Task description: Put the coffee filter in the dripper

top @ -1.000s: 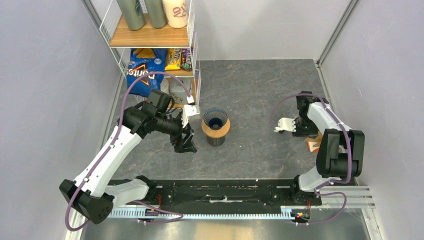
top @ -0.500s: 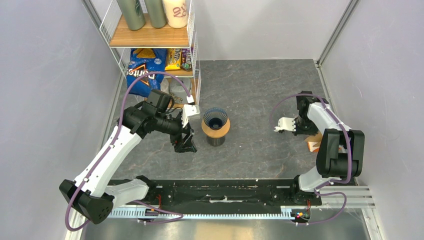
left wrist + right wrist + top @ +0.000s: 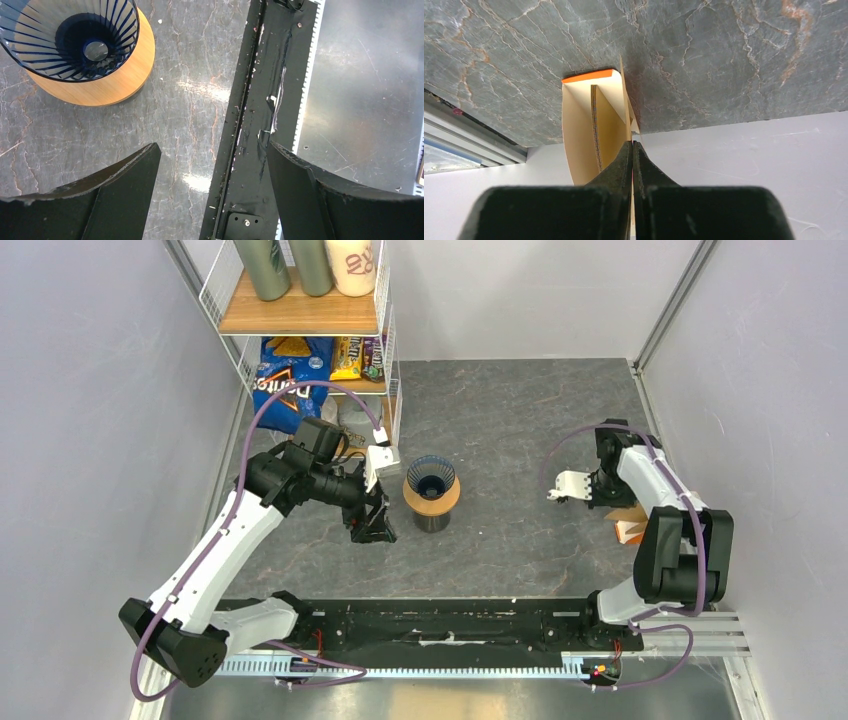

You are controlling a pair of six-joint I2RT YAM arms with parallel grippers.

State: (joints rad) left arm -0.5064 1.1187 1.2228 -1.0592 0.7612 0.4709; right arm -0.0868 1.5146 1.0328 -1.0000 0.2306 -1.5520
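The dripper [image 3: 70,35] is glossy, see-through dark blue plastic, ribbed inside. The wooden ring [image 3: 112,85] is smooth and matt. The surface [image 3: 190,115] looks like grey veined stone with a slight sheen. The coffee filter [image 3: 629,117] is thin matt paper.

Dripper [image 3: 431,476] on ring [image 3: 430,506] (mid-table) — holder [image 3: 628,531] far right, shelf [image 3: 300,315] back-left

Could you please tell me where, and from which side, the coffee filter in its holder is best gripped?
Pinch the coffee filter by its thin free edge, at the open side of the orange-and-white holder, coming in edge-on with one finger on each face. It is a flat sheet slotted in the holder, so only that edge offers itself. The right gripper appears shut on just that edge.
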